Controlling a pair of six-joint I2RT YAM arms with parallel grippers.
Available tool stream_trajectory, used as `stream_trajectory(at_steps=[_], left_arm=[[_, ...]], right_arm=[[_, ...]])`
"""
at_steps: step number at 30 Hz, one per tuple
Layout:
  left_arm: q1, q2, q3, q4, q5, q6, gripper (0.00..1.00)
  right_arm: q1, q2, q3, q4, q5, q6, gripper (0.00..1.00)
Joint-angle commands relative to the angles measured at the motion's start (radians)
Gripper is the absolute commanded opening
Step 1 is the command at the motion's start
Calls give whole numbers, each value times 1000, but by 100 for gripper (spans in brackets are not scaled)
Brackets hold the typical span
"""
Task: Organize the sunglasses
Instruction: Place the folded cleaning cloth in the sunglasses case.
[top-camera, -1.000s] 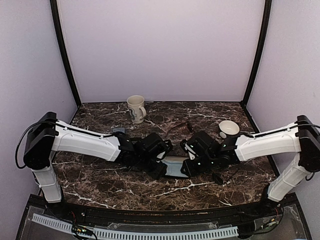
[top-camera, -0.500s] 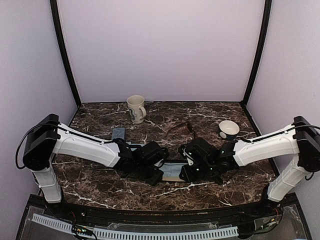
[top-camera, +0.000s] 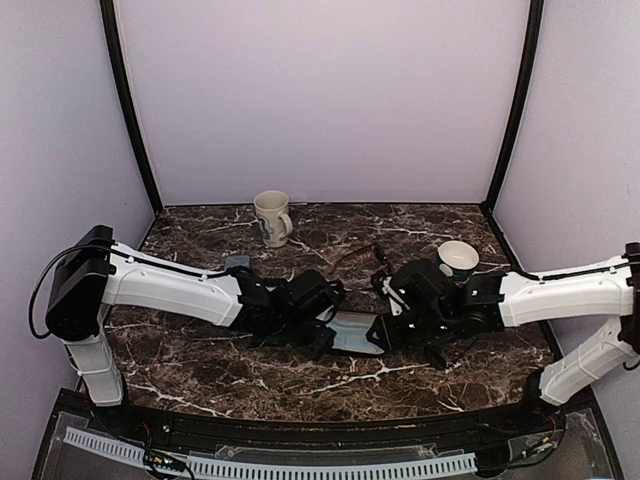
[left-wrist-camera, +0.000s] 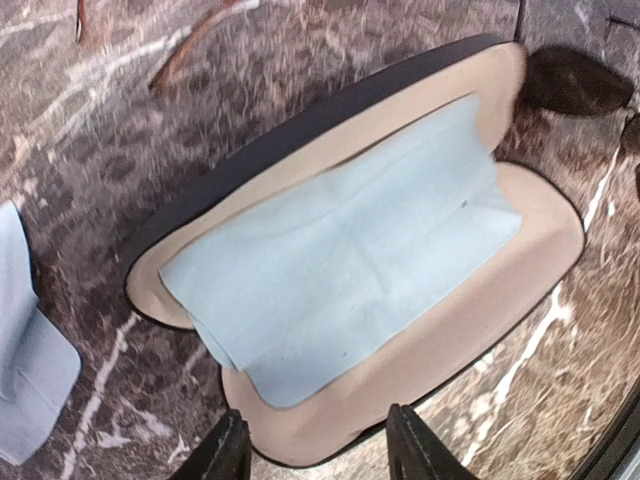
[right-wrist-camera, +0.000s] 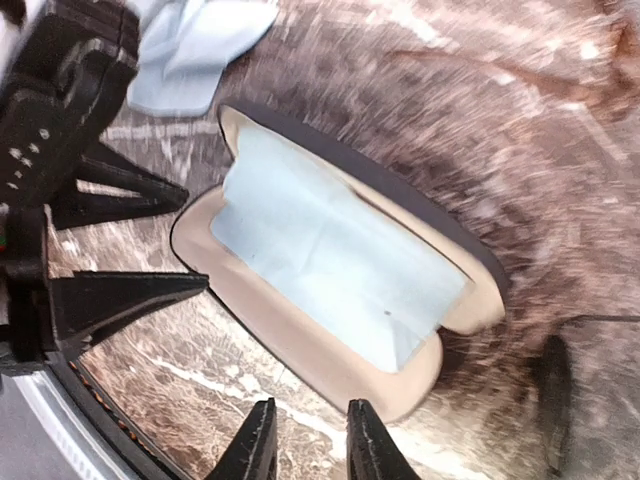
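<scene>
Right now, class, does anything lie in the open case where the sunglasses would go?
Yes. A pale blue cloth lies spread over the tan lining of the open case, covering most of it. The brown sunglasses lie outside it.

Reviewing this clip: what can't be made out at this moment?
Black sunglasses: one lens at the left wrist view's right edge; the right arm mostly covers them in the top view.
Brown sunglasses: cut by the left wrist view's top edge, blurred in the right wrist view.
Second pale blue cloth: cut by the left wrist view's left edge.
Open case: floor hidden under the cloth.
</scene>
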Motion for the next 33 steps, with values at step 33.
stream_trajectory(at_steps=[33], left_arm=[[90, -146, 4, 70, -3, 58, 66]], right_arm=[[-326, 39, 154, -117, 103, -204, 55]])
